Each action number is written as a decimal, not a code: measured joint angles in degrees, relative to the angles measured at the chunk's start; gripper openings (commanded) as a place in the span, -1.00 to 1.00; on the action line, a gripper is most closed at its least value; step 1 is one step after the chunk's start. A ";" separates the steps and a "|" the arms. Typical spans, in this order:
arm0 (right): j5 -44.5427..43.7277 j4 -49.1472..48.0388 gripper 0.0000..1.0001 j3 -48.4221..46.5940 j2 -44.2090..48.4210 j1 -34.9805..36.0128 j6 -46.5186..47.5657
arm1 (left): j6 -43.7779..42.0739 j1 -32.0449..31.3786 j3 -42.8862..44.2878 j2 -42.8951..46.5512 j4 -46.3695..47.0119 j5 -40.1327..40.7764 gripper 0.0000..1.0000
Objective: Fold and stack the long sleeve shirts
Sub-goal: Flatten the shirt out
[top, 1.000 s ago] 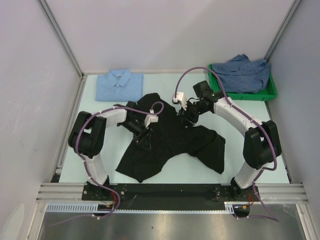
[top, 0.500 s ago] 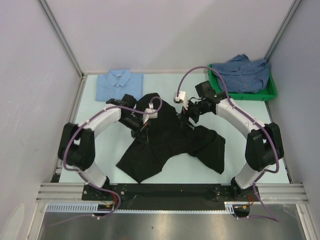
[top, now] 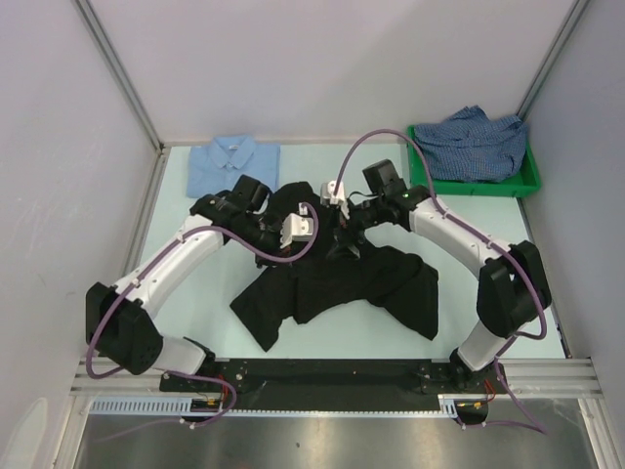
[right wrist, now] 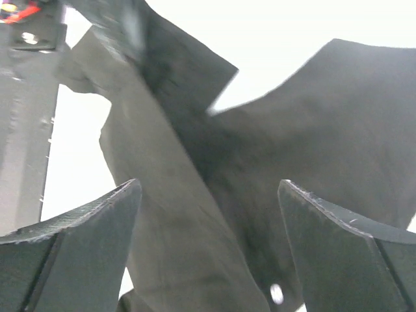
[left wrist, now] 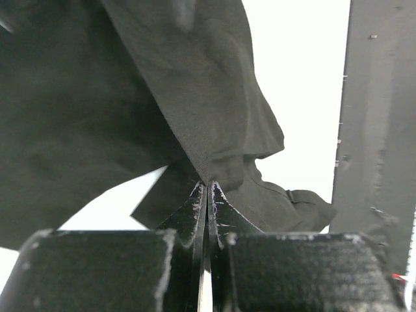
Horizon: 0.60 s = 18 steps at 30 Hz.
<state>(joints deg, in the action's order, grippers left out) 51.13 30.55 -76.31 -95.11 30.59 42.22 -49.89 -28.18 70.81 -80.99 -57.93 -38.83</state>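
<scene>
**Left pincer (left wrist: 207, 190) clamped on the soft plain black fabric shirt (top: 332, 283); right pincer (right wrist: 209, 187) spread wide above it.**

The black shirt lies crumpled in the middle of the pale green bench (top: 352, 337), one sleeve trailing toward the near right. The left pincer's fingers are pressed together on a raised fold of the cloth on the shirt's far left part. The right pincer hangs over the shirt's middle, its fingers far apart with dark cloth showing between them, gripping nothing. A folded plain light blue fabric shirt (top: 234, 166) lies at the far left of the bench. A blue-and-white checked fabric shirt (top: 476, 142) sits bunched in the green plastic bin (top: 527, 181) at the far right corner.
</scene>
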 measured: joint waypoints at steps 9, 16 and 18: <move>3.08 -6.19 0.19 0.48 -0.96 5.70 -0.81 | -1.68 -0.02 -3.21 7.08 2.97 1.31 -1.00; 3.08 -2.03 -0.27 0.33 -3.45 7.74 3.28 | -1.66 -0.02 -3.63 7.69 5.11 3.17 -1.00; 2.75 0.17 -0.69 0.33 -3.48 8.39 4.70 | -1.66 0.07 -3.63 8.02 5.90 3.63 -1.00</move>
<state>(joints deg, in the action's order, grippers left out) 53.89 30.72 -75.99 -98.59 38.98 46.92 -51.55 -28.12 67.18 -72.97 -52.03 -35.20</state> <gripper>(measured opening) 0.390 0.005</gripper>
